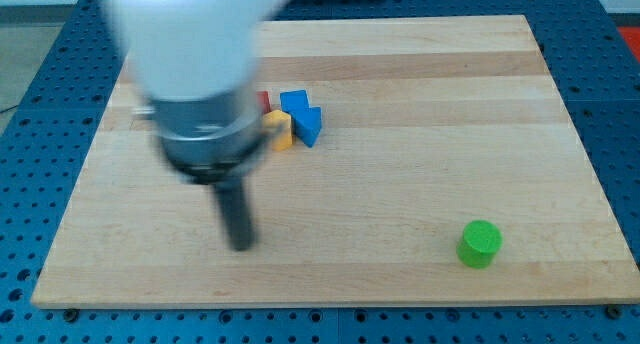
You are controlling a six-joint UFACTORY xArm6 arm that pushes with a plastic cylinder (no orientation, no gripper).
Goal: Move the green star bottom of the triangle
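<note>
My tip (241, 247) rests on the wooden board (420, 174) at the lower left of centre, blurred. A cluster of blocks lies above and to its right: a blue block (293, 101), a blue wedge-like block (310, 127), a yellow block (282, 134) and a red block (264, 101), the last two partly hidden behind the arm. A green block (480, 243) that looks rounded sits alone near the board's bottom right, far to the right of my tip. Its exact shape is hard to tell.
The arm's large white and grey body (200, 74) covers the board's upper left and may hide other blocks. A blue perforated table (25, 184) surrounds the board on all sides.
</note>
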